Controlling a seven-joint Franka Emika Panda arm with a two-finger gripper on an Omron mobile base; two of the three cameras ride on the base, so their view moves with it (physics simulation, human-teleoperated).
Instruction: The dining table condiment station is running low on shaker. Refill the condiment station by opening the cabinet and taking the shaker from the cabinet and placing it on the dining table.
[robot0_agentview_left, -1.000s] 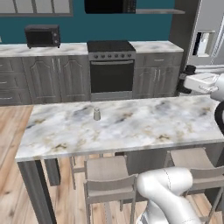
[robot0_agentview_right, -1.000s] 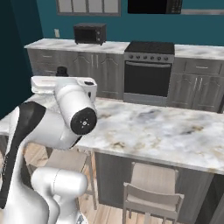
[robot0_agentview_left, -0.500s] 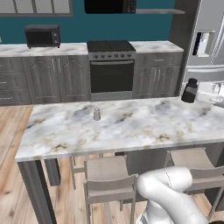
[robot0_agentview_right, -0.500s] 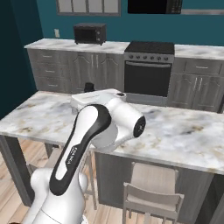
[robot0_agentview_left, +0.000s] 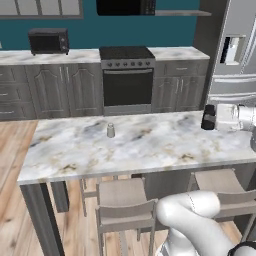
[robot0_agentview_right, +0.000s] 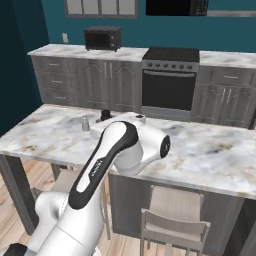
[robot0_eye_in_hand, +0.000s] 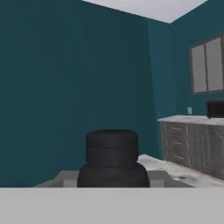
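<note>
The claw (robot0_eye_in_hand: 112, 181) is gripping the black shaker (robot0_eye_in_hand: 112, 158) between its fingers and holding it upright over the right end of the dining counter (robot0_agentview_left: 150, 145). The marble is lying directly beneath — the coming move is looking like a sideways carry, left and toward the front edge, well right of the pale grey shaker (robot0_agentview_left: 110, 130).

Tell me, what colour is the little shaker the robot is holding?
Black. The shaker shows best in the hand view, between the gripper's fingers.

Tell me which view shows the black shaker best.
Hand view: the shaker sits large and centred in the tool. Left base view shows it small at the arm's end; right base view, a dark bit behind the arm.
</note>
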